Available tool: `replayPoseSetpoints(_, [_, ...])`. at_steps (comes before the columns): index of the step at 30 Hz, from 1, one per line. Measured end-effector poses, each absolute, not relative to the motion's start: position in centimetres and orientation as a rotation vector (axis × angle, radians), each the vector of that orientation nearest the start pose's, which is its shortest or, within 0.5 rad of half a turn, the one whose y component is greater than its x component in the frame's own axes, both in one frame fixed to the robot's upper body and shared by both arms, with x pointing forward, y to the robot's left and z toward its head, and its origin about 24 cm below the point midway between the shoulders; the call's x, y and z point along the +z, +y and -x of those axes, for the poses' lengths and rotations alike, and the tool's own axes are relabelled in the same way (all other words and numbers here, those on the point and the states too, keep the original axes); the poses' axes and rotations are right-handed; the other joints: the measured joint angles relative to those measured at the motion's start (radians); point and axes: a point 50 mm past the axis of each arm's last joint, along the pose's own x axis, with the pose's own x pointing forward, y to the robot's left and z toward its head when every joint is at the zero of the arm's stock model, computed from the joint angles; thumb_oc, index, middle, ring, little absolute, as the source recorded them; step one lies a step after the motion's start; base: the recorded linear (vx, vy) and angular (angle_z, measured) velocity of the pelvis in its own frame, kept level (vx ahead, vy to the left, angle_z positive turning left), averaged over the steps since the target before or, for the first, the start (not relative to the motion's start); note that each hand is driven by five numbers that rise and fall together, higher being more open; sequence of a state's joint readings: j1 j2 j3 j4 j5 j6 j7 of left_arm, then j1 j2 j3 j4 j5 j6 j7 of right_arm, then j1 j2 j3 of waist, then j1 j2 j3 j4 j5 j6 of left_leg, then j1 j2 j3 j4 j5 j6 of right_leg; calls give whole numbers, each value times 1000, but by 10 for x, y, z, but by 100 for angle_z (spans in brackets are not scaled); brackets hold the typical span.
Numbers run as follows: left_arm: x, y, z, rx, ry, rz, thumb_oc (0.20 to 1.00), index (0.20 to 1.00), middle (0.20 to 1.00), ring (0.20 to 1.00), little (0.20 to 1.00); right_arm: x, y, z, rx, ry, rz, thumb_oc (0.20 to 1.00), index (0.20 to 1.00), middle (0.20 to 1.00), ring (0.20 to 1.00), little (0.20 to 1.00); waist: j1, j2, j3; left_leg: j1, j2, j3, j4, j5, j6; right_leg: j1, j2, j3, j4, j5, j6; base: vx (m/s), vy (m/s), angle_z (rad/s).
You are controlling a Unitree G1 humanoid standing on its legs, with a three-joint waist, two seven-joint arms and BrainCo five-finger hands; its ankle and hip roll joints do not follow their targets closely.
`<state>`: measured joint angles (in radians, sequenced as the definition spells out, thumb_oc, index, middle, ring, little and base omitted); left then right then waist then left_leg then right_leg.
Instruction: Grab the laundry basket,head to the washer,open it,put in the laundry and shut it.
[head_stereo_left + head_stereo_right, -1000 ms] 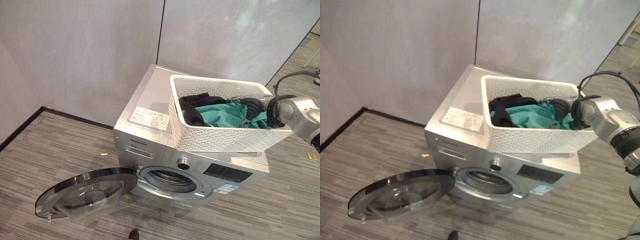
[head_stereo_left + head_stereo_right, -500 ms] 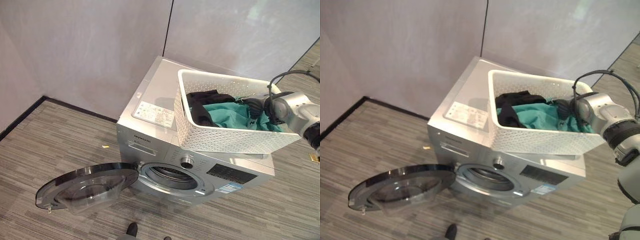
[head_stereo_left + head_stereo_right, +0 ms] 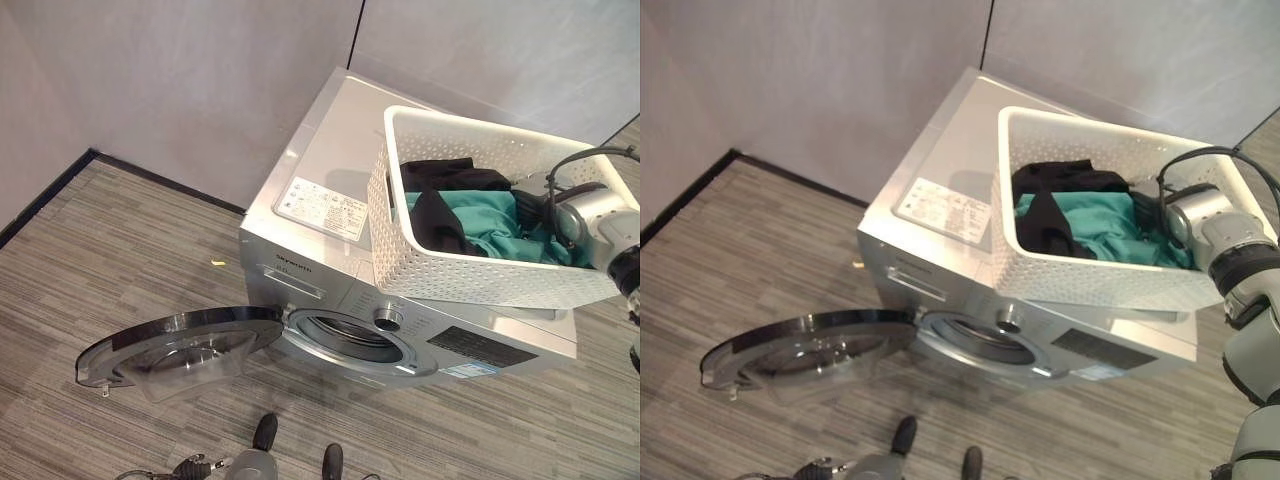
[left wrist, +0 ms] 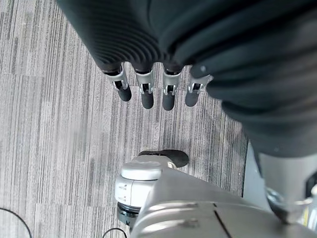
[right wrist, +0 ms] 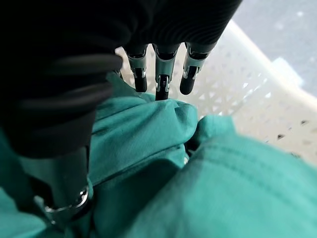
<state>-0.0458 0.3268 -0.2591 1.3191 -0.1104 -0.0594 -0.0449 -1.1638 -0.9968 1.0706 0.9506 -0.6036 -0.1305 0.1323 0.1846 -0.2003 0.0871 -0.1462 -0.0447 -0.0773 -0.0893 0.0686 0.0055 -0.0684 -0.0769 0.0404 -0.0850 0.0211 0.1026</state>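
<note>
Teal cloth (image 5: 148, 148) surrounds the right hand (image 5: 158, 74) inside the white basket (image 3: 470, 280); whether it grips, I cannot tell. Lifted loosely, cloth could snag the rim.

Even, soft indoor light is seen, with faint shadows cast on the floor (image 3: 120, 260). Glare is noted on the washer door (image 3: 180, 345). The teal cloth (image 5: 233, 193) is blurred close up.
</note>
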Motion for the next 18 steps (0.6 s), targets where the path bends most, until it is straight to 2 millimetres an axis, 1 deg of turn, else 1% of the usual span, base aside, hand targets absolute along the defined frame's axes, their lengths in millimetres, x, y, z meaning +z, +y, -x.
replayPoseSetpoints(3, [-154, 259, -95, 12, 1227, -330, 1000, 1000, 1000, 1000, 1000, 192, -306, -382, 179, 331, 2007, 1000, 1000, 1000, 1000, 1000, 1, 1, 1, 1, 0, 0, 0, -1, -1, 1, 0, 1, 0, 0, 0, 0, 0, 0])
replayPoseSetpoints(4, [-155, 258, -96, 11, 1225, -328, 1000, 1000, 1000, 1000, 1000, 191, -305, -382, 184, 338, 1996, 366, 366, 366, 366, 366, 3, 1, 1, 1, 0, 1, 0, -1, -1, 1, 0, 1, 0, 0, 0, 0, 0, 0])
replayPoseSetpoints(5, [-155, 258, -96, 11, 1224, -327, 1000, 1000, 1000, 1000, 1000, 191, -306, -382, 186, 349, 1992, 200, 200, 200, 200, 200, 4, 1, 1, 1, 0, 1, 0, -1, -1, 1, 0, 1, 0, 0, 0, 38, -11, 0])
replayPoseSetpoints(8, [-154, 257, -97, 11, 1222, -326, 1000, 1000, 1000, 1000, 1000, 189, -304, -384, 194, 366, 1954, 200, 200, 200, 200, 200, 6, 1, 1, 4, 0, 2, 0, -1, -1, 2, 0, 1, 0, 0, 0, 12, -4, 0])
replayPoseSetpoints(10, [-155, 256, -97, 14, 1221, -325, 1000, 1000, 1000, 1000, 1000, 195, -299, -386, 182, 331, 1935, 200, 200, 200, 200, 200, 6, 1, 1, 4, 0, 2, 0, 0, 0, 3, 0, 2, 0, 0, 0, 0, 0, 0])
replayPoseSetpoints(13, [-156, 254, -96, 31, 1220, -321, 1000, 1000, 1000, 1000, 1000, 200, -291, -384, 121, 176, 1837, 200, 200, 200, 200, 200, 0, 6, 1, 7, -1, 4, 0, 4, 2, 5, -2, 3, 0, 0, 0, 0, 0, 0])
replayPoseSetpoints(14, [-156, 254, -96, 34, 1220, -323, 1000, 1000, 1000, 1000, 1000, 203, -293, -383, 94, 155, 1808, 200, 200, 200, 200, 200, -2, 12, 0, 8, -2, 4, 0, 4, 2, 6, -3, 3, 0, 0, 0, 34, -15, 1])
replayPoseSetpoints(15, [-155, 254, -97, 36, 1213, -324, 1000, 1000, 1000, 1000, 1000, 206, -299, -381, 40, 133, 1724, 200, 200, 200, 200, 200, -1, 17, 1, 10, -3, -1, 0, 5, 3, 11, -3, 0, 0, 0, 0, 46, -18, 11])
replayPoseSetpoints(16, [-156, 251, -97, 30, 1214, -322, 1000, 1000, 1000, 1000, 1000, 212, -307, -380, -38, 114, 1649, 200, 200, 200, 200, 200, -1, 32, 0, 20, -4, -6, 0, 6, 4, 22, -5, -6, 0, 0, 0, 52, -29, 13])
replayPoseSetpoints(18, [-157, 249, -96, 21, 1219, -329, 1000, 1000, 1000, 1000, 1000, 211, -320, -377, -108, 133, 1590, 200, 200, 200, 200, 200, -1, 46, -4, 37, -5, -17, 0, 5, 3, 43, -5, -19, -1, -1, 1, 32, -20, 16])
